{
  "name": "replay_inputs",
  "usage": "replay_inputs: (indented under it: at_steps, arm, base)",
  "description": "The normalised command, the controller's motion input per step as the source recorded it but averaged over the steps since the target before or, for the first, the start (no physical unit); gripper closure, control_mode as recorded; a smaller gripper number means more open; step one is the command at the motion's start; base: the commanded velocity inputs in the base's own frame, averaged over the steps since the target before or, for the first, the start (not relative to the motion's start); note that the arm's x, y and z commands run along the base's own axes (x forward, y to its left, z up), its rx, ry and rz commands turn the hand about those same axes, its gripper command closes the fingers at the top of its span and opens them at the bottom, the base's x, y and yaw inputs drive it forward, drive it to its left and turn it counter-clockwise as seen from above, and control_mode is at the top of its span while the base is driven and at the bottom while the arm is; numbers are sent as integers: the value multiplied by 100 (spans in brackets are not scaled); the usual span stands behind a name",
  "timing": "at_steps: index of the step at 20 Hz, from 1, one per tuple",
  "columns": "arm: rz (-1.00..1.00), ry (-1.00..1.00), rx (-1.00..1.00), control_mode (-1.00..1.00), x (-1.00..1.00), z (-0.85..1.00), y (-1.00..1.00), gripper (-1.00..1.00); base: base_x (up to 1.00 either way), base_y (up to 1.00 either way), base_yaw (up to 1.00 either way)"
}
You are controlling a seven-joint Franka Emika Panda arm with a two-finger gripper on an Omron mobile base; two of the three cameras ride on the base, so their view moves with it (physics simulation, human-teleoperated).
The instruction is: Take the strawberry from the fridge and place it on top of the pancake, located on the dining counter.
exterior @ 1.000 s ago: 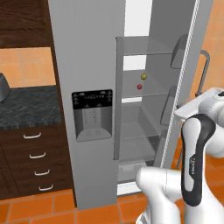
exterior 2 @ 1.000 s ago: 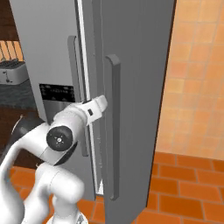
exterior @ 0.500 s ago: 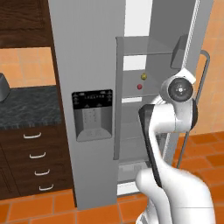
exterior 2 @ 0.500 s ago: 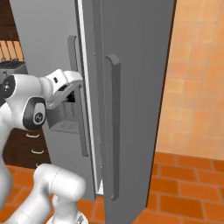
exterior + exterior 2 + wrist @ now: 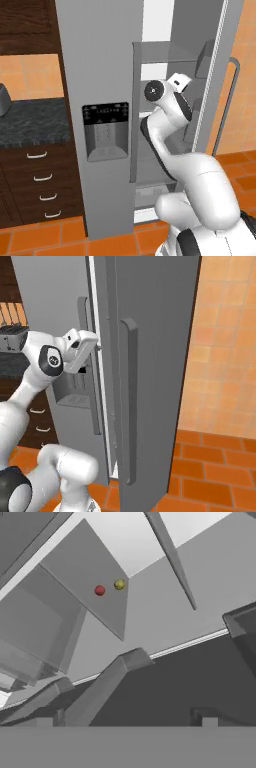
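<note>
two small balls on a grey fridge (image 5: 100, 75) shelf: strawberry (image 5: 100, 590) just beside yellow one (image 5: 119, 585). gripper (image 5: 95, 343) fingers spread, holding nothing. orange tile floor (image 5: 210, 476), dark cabinets (image 5: 30, 180).

The strawberry (image 5: 100, 590) lay on a shelf (image 5: 95, 572) inside the fridge (image 5: 100, 75), just beside a small ball (image 5: 119, 585), the ball toward the shelf's back edge. A worktop (image 5: 30, 122) adjoined the fridge's left side.
</note>
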Motion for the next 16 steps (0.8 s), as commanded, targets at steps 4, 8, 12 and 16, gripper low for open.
replay_inputs:
  at_steps: [4,8,12,16]
  arm:
    - [-2,3,-5,-100,99,-47,-8,-100]
    - [0,1,0,-100,78,-26,-41,-100]
    - [0,0,0,-100,25,-6,-82,-100]
    - [0,0,0,-100,13,-6,-83,-100]
  base:
    - [0,0,0]
    - [0,0,0]
    - [0,0,0]
    - [0,0,0]
